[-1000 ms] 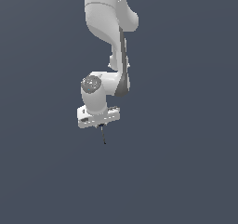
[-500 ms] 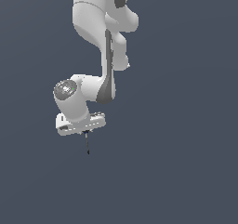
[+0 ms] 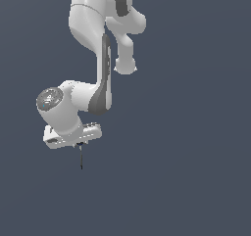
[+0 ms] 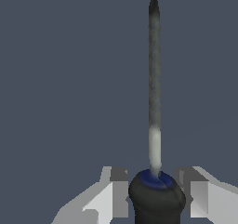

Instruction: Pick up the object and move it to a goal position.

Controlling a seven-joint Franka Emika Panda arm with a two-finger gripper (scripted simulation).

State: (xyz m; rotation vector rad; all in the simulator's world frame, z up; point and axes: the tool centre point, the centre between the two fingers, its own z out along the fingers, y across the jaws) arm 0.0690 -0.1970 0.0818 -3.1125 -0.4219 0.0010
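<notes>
Arm (image 3: 93,44) runs off the exterior view's upper edge. Stick (image 3: 81,159) is a sliver there, detail unreadable. Wrist view's border crops its handle (image 4: 156,202) and the tool (image 4: 155,197).

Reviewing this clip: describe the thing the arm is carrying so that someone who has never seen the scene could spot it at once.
Find the white arm against the plain grey background and follow it down to the flat white gripper at its low end. Hanging straight down from the jaws is the stick: thin, dark and needle-like. In the wrist view it has a rounded black handle with a blue collar, gripped between the two fingers.
</notes>
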